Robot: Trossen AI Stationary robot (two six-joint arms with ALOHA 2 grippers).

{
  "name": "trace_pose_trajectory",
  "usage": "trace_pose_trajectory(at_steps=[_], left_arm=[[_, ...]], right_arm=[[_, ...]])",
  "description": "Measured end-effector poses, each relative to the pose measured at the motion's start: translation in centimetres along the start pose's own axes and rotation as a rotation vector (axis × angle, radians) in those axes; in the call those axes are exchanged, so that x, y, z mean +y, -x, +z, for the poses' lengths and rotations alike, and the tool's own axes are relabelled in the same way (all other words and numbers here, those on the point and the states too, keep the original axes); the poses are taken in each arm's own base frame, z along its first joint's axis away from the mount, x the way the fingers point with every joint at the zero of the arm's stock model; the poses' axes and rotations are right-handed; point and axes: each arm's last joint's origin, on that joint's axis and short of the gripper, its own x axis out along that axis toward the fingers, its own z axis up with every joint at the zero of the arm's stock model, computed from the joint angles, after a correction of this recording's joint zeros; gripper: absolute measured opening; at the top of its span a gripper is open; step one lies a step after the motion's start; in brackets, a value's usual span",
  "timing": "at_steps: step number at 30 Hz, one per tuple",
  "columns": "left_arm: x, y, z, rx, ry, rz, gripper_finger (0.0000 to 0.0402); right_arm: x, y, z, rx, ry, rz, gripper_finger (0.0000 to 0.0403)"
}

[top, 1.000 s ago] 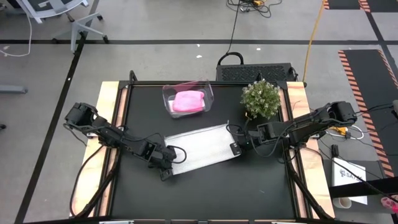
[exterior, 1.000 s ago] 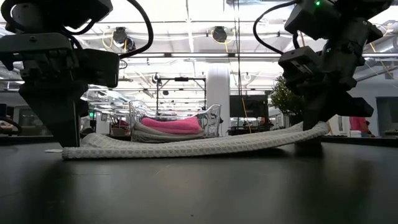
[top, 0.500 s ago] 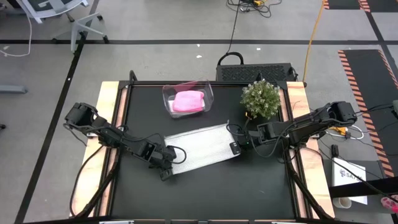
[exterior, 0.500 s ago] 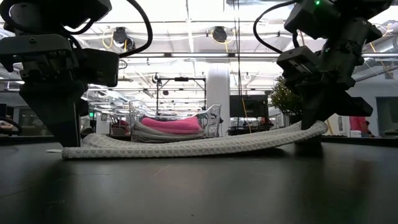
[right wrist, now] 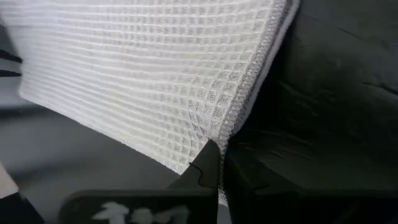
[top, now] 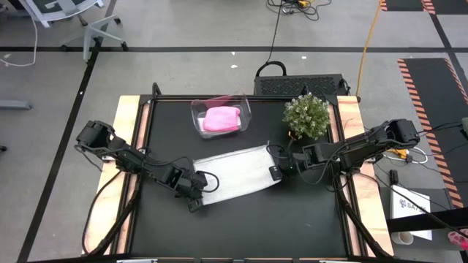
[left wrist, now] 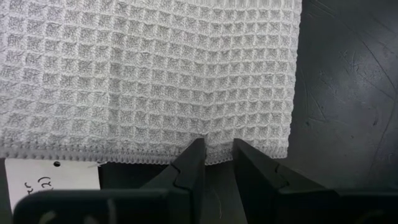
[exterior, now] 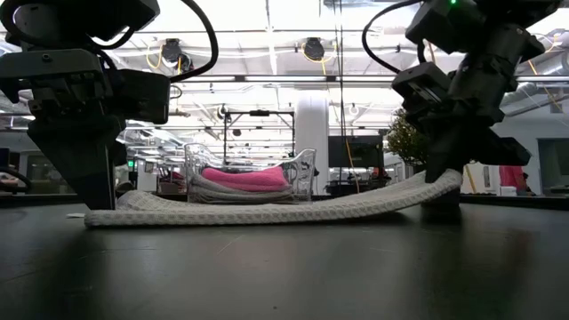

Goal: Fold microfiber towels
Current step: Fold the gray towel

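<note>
A white waffle-weave microfiber towel [top: 235,174] is spread across the middle of the black worktop [top: 307,219], and it is gripped at both ends. The left claw [top: 196,196] is clenched on the towel's near-left hem, its fingers [left wrist: 194,163] pinching the stitched edge. The right claw [top: 276,172] is clenched on the right end, which is raised off the surface in the low view — the left end is seen lying flat.

The step in hand is judged to be the next fold: edges gripped, the towel already doubled lengthwise. The next move would call for the right end to be lifted and carried across the towel to the left end, held in place by the left claw, then laid down with the edges aligned before release; uneven lifting would skew the fold.

A bright pink towel [top: 221,118] is held in a clear plastic bin [top: 196,111] at the far side, beside a small green potted plant [top: 306,115].
</note>
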Motion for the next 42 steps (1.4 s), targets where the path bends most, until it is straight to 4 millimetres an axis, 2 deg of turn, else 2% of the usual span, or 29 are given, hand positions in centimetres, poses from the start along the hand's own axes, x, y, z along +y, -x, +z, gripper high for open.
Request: trace_pose_trajectory(at_steps=[6,15,20,24,31,42], left_arm=[[0.0,0.0,0.0,-0.001,0.001,-0.001,0.0088],[0.0,0.0,0.1,-0.005,0.001,-0.004,0.0088],[-0.1,0.0,0.1,-0.014,0.002,-0.014,0.0088],[-0.1,0.0,0.2,-0.016,0.002,-0.015,0.0088],[-0.2,0.0,0.2,-0.018,0.002,-0.017,0.0088],[-0.2,0.0,0.2,-0.02,0.001,-0.019,0.0088]], right_arm=[[0.9,0.6,0.3,-0.025,0.033,-0.013,0.0],[4.8,4.2,1.3,-0.098,0.144,-0.065,0.0],[6.1,5.8,1.6,-0.118,0.164,-0.075,0.0],[6.8,6.2,1.7,-0.112,0.179,-0.074,0.0],[9.2,4.2,2.2,0.016,0.296,-0.078,0.0],[15.0,0.4,3.3,0.157,0.518,-0.015,0.0]])
